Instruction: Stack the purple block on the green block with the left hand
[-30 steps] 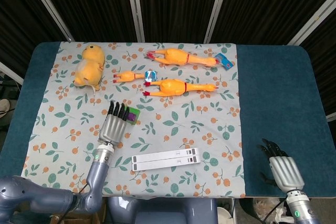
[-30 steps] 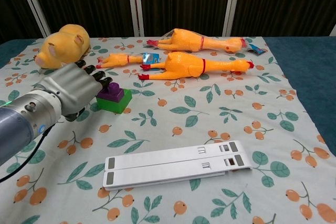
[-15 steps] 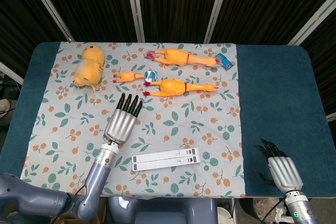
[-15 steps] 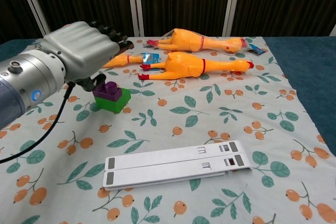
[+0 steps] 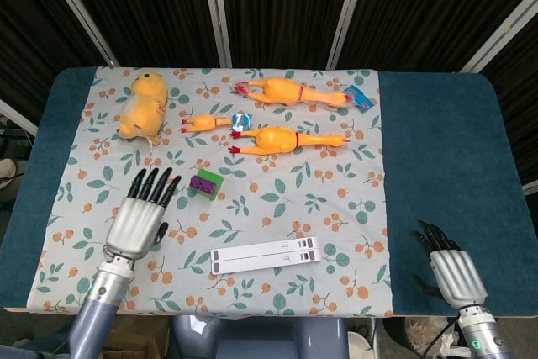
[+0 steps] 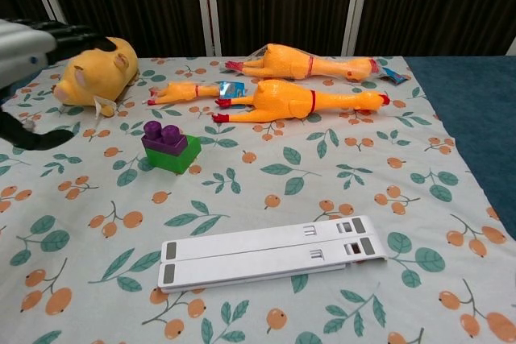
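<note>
The purple block (image 6: 164, 136) sits on top of the green block (image 6: 177, 156) on the floral cloth, left of centre; in the head view the purple block (image 5: 203, 181) rests on the green block (image 5: 212, 183) too. My left hand (image 5: 141, 218) hovers to the left of the stack, apart from it, fingers spread and holding nothing; the chest view catches only its edge (image 6: 28, 38) at the far left. My right hand (image 5: 452, 271) rests at the bottom right over the blue table, fingers apart and empty.
Two large rubber chickens (image 5: 290, 91) (image 5: 286, 139) and a small one (image 5: 204, 122) lie at the back of the cloth. A yellow plush toy (image 5: 143, 107) sits back left. A white folded stand (image 5: 266, 255) lies near the front edge.
My left hand has let go of the stack, rising and pulling back to the left. The purple block stays on the green one. The right hand has not moved.
</note>
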